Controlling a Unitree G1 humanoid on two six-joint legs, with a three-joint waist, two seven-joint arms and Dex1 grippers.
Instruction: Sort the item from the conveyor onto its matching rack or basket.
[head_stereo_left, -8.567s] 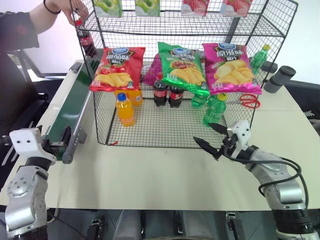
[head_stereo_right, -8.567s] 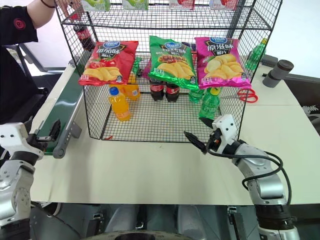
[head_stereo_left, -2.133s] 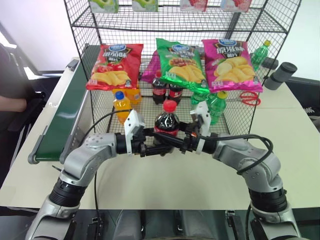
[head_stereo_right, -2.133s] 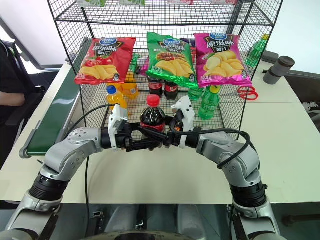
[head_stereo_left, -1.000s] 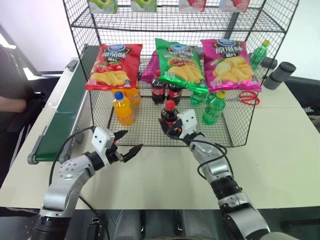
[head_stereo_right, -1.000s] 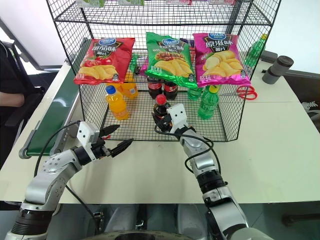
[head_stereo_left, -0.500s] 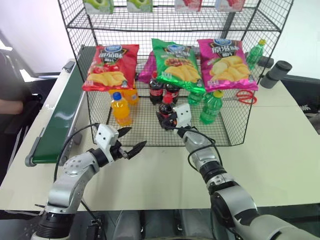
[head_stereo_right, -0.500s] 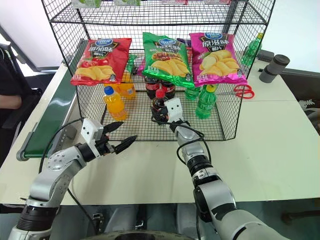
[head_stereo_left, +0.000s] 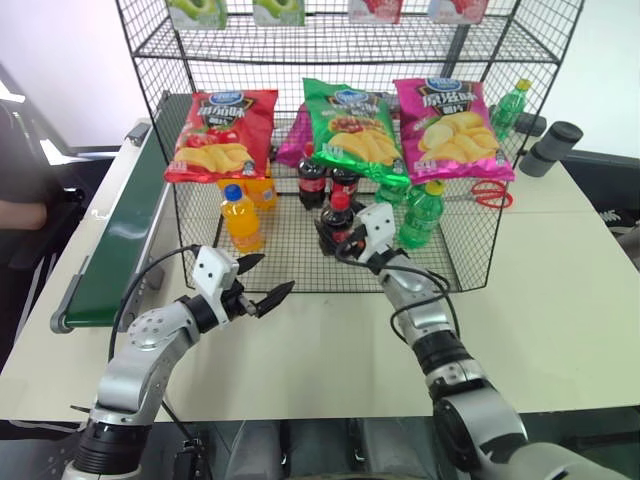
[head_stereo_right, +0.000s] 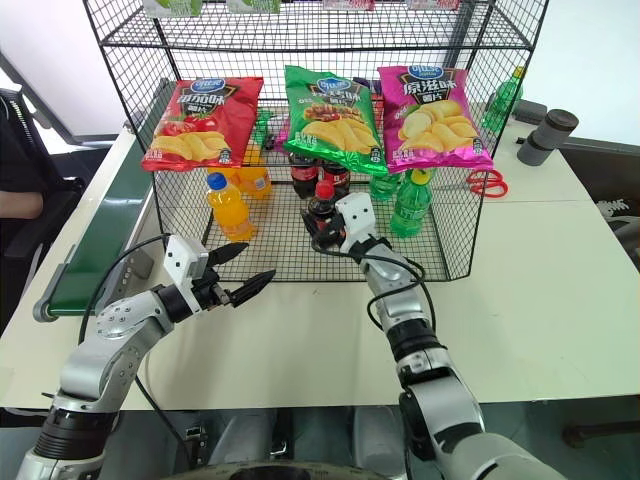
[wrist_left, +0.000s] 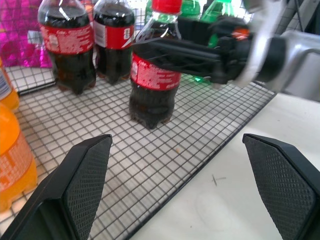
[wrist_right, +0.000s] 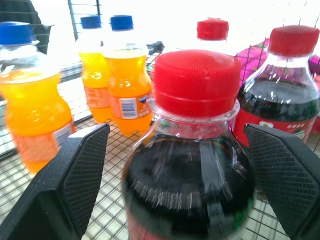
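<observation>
The long dark green conveyor belt is seen bare. The left hand is held released above the pale tabletop. The small cola bottle with red cap, clenched a second ago, is now let go by the spread right hand and stands on the black wire rack's mesh floor, so the sorting seems done.

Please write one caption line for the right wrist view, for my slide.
Open right gripper flanking a small plastic cola bottle with red cap standing on the black wire-grid rack floor.
</observation>
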